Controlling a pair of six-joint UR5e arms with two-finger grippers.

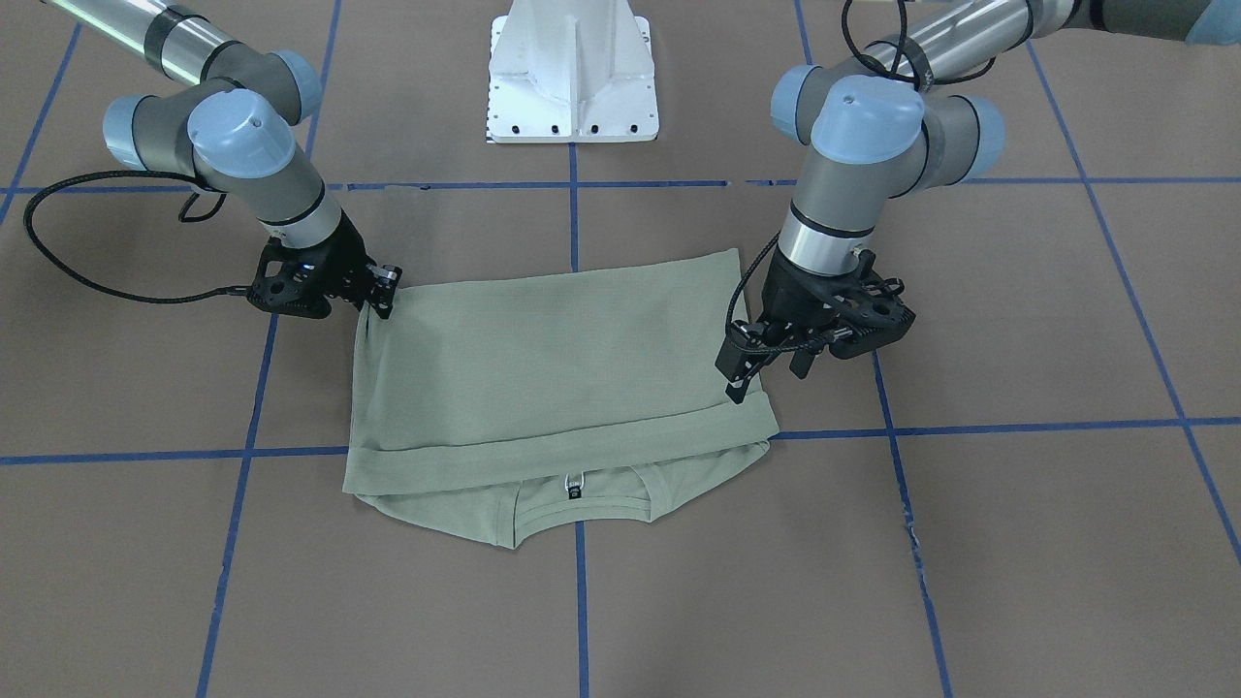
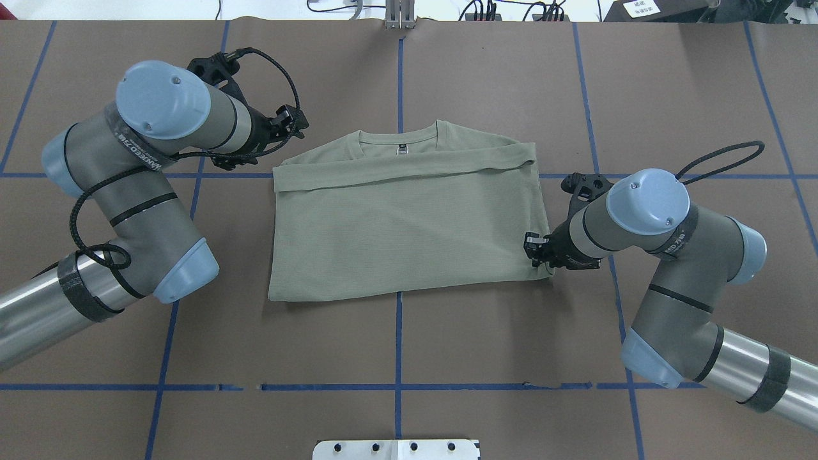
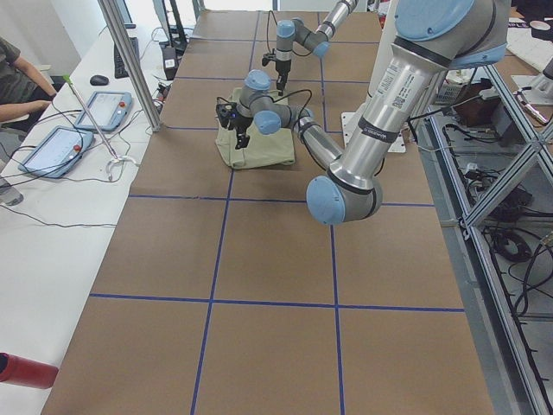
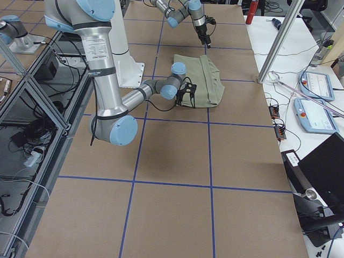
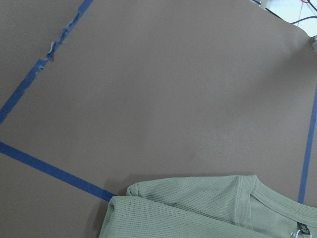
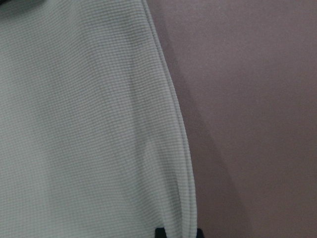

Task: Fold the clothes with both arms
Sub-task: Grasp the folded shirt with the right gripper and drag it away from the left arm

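The pale green shirt [image 1: 562,368] [image 2: 402,230] lies flat on the brown table, its hem folded up to just short of the collar and dark neck label [image 2: 401,150]. My right gripper [image 2: 532,248] [image 1: 383,301] sits low at the shirt's side edge near the corner closest to the robot. In the right wrist view its two fingertips [image 6: 159,232] stand close together with the layered fabric edge [image 6: 183,163] between them. My left gripper [image 2: 293,121] [image 1: 768,378] hangs open beside the far collar-side corner and holds nothing. The left wrist view shows that corner [image 5: 198,208] and bare table.
The white pedestal base [image 1: 572,78] stands at the robot's side of the table. Blue tape lines [image 2: 399,345] cross the brown surface. A side bench holds tablets [image 3: 104,108] and cables, with a person's arm [image 3: 22,82] beside it. A red cylinder [image 3: 26,370] lies at that bench's near end.
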